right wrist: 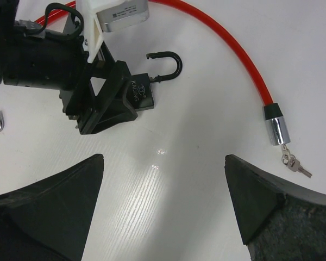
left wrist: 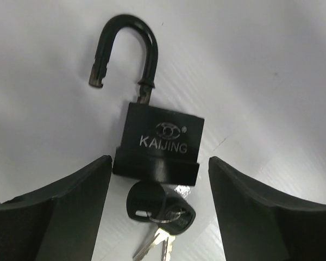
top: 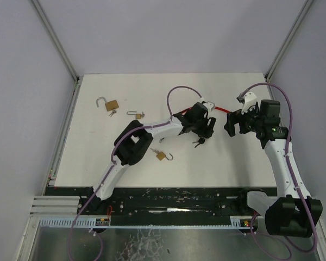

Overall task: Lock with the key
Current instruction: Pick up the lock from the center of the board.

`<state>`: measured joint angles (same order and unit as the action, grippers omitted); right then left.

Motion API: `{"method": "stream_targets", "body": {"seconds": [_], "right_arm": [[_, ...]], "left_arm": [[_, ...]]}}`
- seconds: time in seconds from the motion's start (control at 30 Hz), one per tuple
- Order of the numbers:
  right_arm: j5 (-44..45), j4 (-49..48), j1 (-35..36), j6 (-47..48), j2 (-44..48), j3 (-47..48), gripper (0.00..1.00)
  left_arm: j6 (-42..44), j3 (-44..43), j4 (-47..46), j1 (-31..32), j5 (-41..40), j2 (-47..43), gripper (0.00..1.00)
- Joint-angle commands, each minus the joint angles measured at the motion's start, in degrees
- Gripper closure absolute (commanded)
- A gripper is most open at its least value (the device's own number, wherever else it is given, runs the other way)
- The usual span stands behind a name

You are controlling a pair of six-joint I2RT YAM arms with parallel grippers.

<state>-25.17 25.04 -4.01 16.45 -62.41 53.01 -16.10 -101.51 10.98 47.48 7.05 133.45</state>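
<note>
Left wrist view: the left claw (left wrist: 160, 159) is seen partly open, its two fingers (left wrist: 70, 209) set either side of the lower end of a black padlock (left wrist: 163, 138) that lies flat on the white worktop (left wrist: 271, 65). A gap is visible between the lock and the finger on the picture's right; whether the other finger touches the lock's corner cannot be told. Nothing is gripped. The shackle (left wrist: 127, 32) stands open, one leg free of the body. A black-headed key (left wrist: 146, 200) is seated in the bottom of the lock, its blade hidden inside. The spare keys (left wrist: 157, 244) hung on its ring are cut off by the picture's lower edge.

In the top view the padlock is largely hidden under the left claw, with only the keys showing beside it.

The right claw (right wrist: 164, 157) is held fully open above bare worktop, near the padlock, with nothing between its fingers. A red cable lock (right wrist: 274, 128) is seen beyond it. Three brass padlocks (top: 112, 105) lie well apart to the left; their details are too small to make out.
</note>
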Motion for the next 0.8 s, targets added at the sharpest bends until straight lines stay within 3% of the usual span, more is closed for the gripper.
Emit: {"method": "stream_targets", "body": {"seconds": [0.0,0.5,0.77], "right_arm": [[-1.7,-0.3,-0.4,-0.8,1.2,2.1,0.01],[-2.4,-0.2,-0.4,-1.0,0.9,1.9,0.01],[-3.5,0.2,-0.4,-1.1,-0.2,2.3,0.01]], "left_arm": [[1.3,-4.7,0.9,0.7,-2.1,3.1,0.30],[2.3,-6.5,1.8,1.8,-4.7,4.5,0.39],[3.0,-8.3,2.9,2.3,-4.8,5.5,0.33]]}}
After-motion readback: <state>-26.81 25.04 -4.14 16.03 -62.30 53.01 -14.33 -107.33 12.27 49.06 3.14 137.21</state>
